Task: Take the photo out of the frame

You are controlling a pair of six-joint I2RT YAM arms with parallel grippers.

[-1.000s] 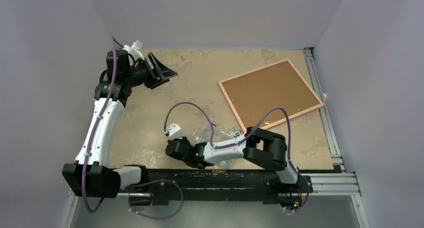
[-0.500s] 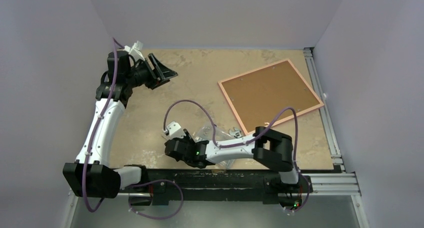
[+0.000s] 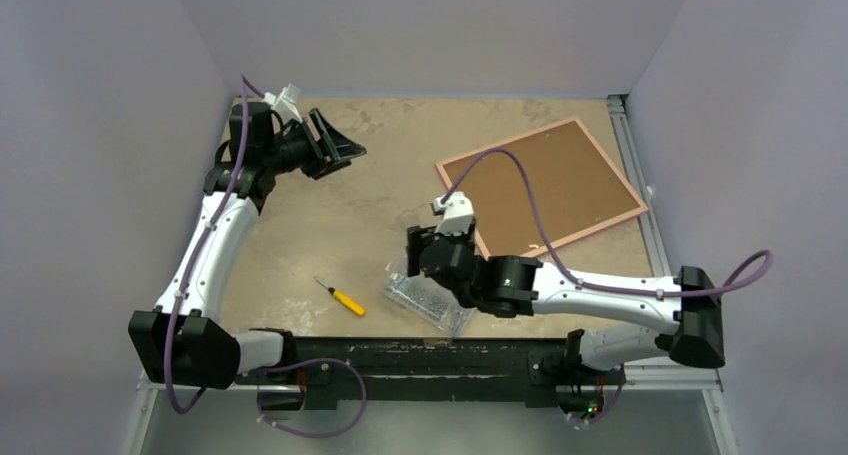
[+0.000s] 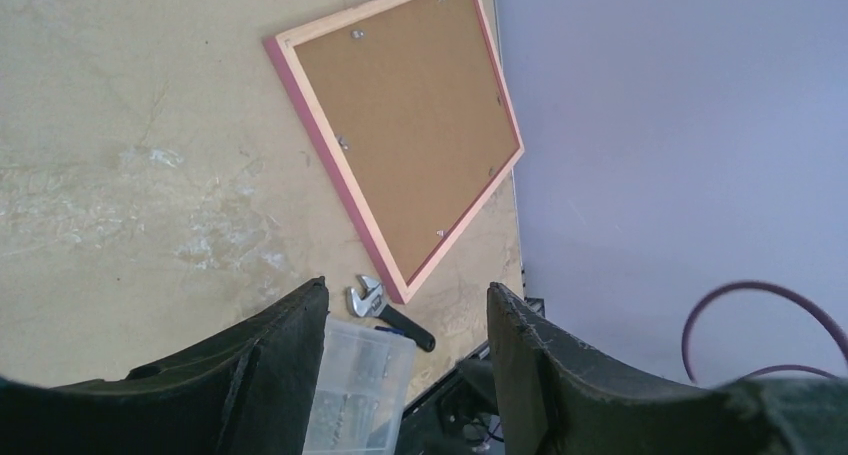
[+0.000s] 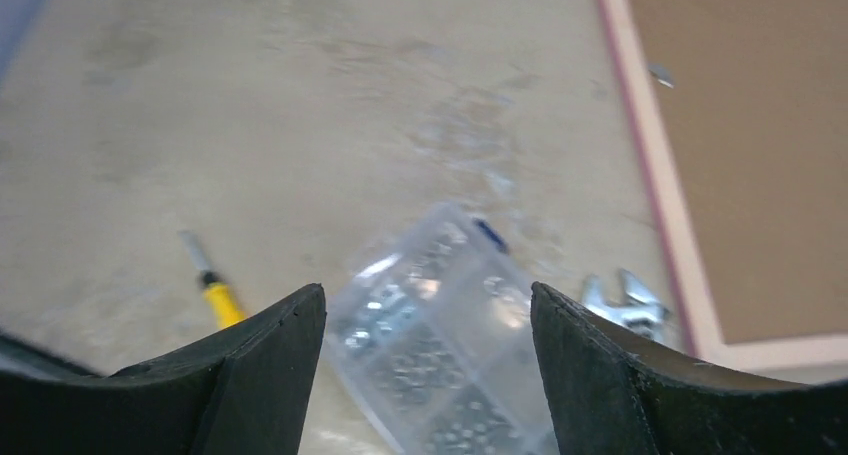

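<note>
The pink frame (image 3: 560, 180) lies face down at the back right of the table, its brown fibreboard back up with small metal tabs along the edges. It also shows in the left wrist view (image 4: 410, 125) and the right wrist view (image 5: 750, 145). The photo is hidden under the backing. My left gripper (image 3: 343, 155) is open and empty, held high at the back left, far from the frame; its jaws (image 4: 408, 287) stand wide apart. My right gripper (image 3: 418, 260) is open and empty, above the clear screw box, just off the frame's near left corner (image 5: 428, 287).
A clear screw box (image 3: 428, 300) (image 5: 450, 355) lies near the front edge. A yellow-handled screwdriver (image 3: 342, 298) (image 5: 215, 290) lies left of it. A wrench (image 4: 385, 310) (image 5: 625, 305) lies between box and frame corner. A metal rail (image 3: 640, 205) runs along the right.
My right arm has unfolded to the right and its gripper has moved from the front centre-left up towards the frame's near corner, uncovering the screwdriver. My left gripper has shifted slightly right.
</note>
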